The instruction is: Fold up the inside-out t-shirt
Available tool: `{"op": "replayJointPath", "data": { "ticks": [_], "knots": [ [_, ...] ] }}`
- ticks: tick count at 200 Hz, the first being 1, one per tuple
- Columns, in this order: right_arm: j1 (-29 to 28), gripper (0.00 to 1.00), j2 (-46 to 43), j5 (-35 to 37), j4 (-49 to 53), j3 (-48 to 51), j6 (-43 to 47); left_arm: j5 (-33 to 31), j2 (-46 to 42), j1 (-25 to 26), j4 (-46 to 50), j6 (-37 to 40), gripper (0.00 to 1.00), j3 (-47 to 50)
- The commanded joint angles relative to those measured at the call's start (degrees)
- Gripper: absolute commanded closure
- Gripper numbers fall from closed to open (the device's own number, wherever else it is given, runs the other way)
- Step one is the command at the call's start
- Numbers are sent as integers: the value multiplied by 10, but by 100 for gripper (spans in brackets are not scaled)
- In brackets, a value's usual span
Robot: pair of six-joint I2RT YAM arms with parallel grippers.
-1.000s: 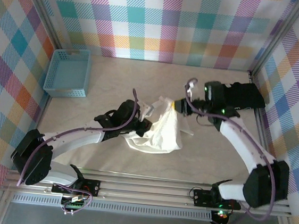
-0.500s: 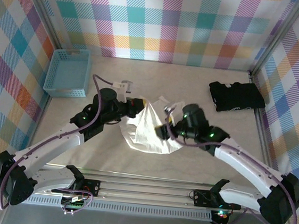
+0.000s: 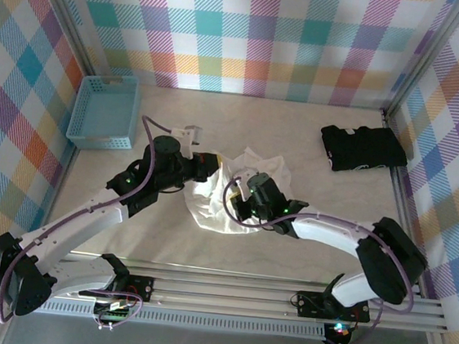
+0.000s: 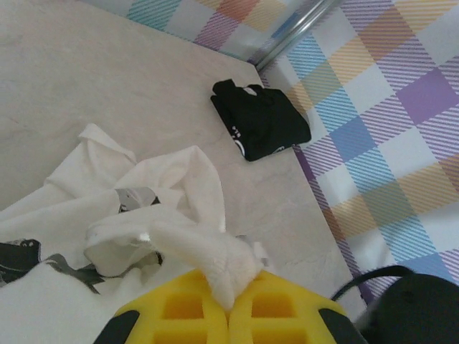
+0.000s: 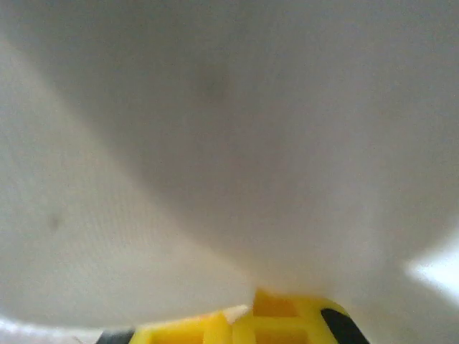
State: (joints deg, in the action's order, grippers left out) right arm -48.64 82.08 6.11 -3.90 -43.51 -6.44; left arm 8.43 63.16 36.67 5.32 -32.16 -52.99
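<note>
The white inside-out t-shirt (image 3: 272, 168) lies crumpled in the middle of the table. My left gripper (image 3: 212, 168) is at its left edge. In the left wrist view the yellow fingers (image 4: 179, 312) are shut on a rolled bunch of the shirt (image 4: 215, 261), and the rest of the cloth spreads away over the table. My right gripper (image 3: 236, 204) is pressed low into the shirt's middle. In the right wrist view white cloth (image 5: 215, 143) drapes over the shut yellow fingers (image 5: 283, 315), with a sliver pinched between them.
A blue basket (image 3: 105, 110) stands at the back left by the wall. A folded black garment (image 3: 363, 148) lies at the back right, also seen in the left wrist view (image 4: 262, 122). Checked walls close in three sides, and bare table lies in front of the shirt.
My right gripper left the shirt's back right corner, swung in toward the middle, opened and shut again on the cloth. My left arm rose with its bunch.
</note>
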Motion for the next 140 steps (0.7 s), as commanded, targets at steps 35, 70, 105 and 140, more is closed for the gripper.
{"op": "replayJointPath", "data": {
  "ticks": [35,70,105,140],
  "knots": [
    [98,100,-214,48,247,-157,156,51,-75,-7,-27,43,100,-66],
    [170,100,-159,-6,277,-242,173,-1,-72,-6,8,60,100,-86],
    [210,79,-1,42,391,-352,97,-52,-49,-7,9,40,100,-62],
    [181,60,-66,-71,317,-223,78,-28,-24,-6,-4,20,100,-54]
  ]
}}
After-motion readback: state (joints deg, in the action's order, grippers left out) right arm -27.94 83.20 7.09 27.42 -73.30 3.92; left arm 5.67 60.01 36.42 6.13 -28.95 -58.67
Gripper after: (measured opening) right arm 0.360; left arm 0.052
